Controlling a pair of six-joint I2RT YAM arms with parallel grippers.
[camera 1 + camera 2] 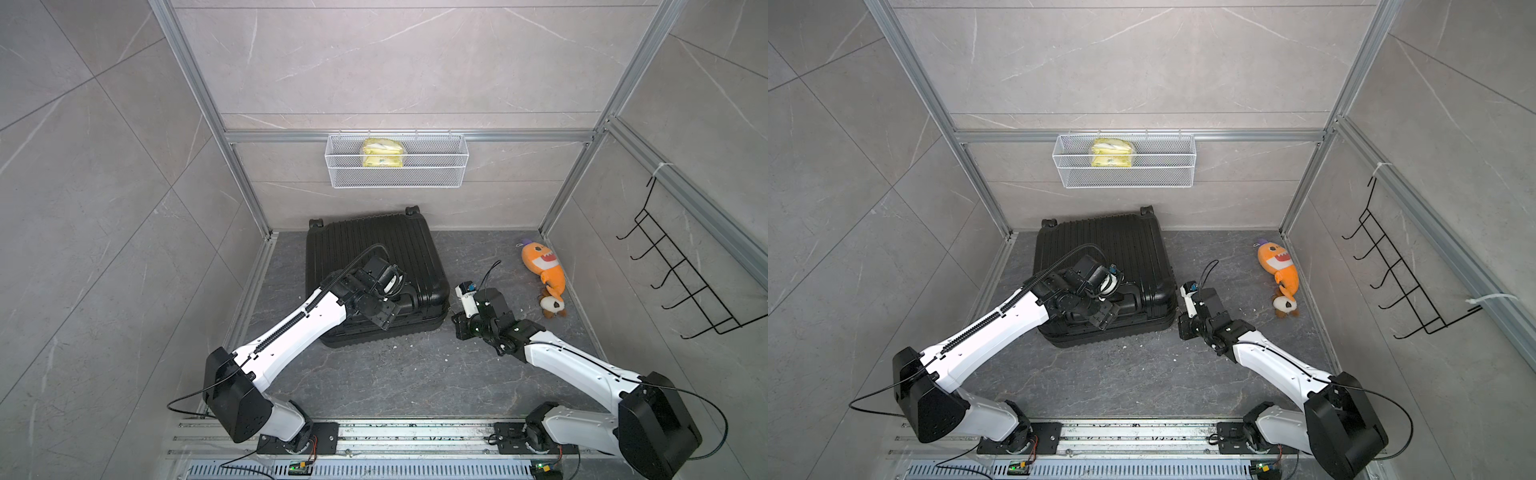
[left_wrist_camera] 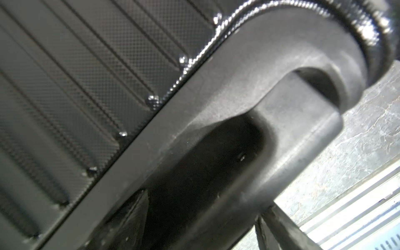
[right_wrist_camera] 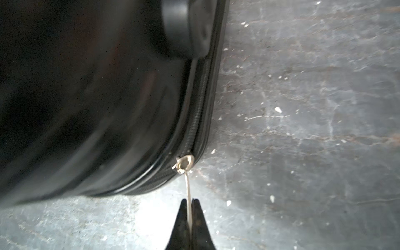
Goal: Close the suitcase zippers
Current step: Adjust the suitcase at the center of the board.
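Observation:
The black ribbed suitcase (image 1: 374,245) (image 1: 1108,241) lies flat on the floor against the back wall, its two halves together. My left gripper (image 1: 384,318) (image 2: 204,203) hovers over its near edge, open, with a finger on either side of the black handle (image 2: 298,134). My right gripper (image 1: 455,322) (image 3: 190,201) sits at the suitcase's near right corner. It is shut on the thin silver zipper pull (image 3: 188,190), which hangs from the slider (image 3: 184,163). The zipper track (image 3: 195,121) runs along the seam past the slider.
An orange plush toy (image 1: 544,266) lies on the floor to the right. A white wire basket (image 1: 397,166) with a yellow packet hangs on the back wall. A black hook rack (image 1: 681,282) juts from the right wall. Aluminium frame posts border the floor.

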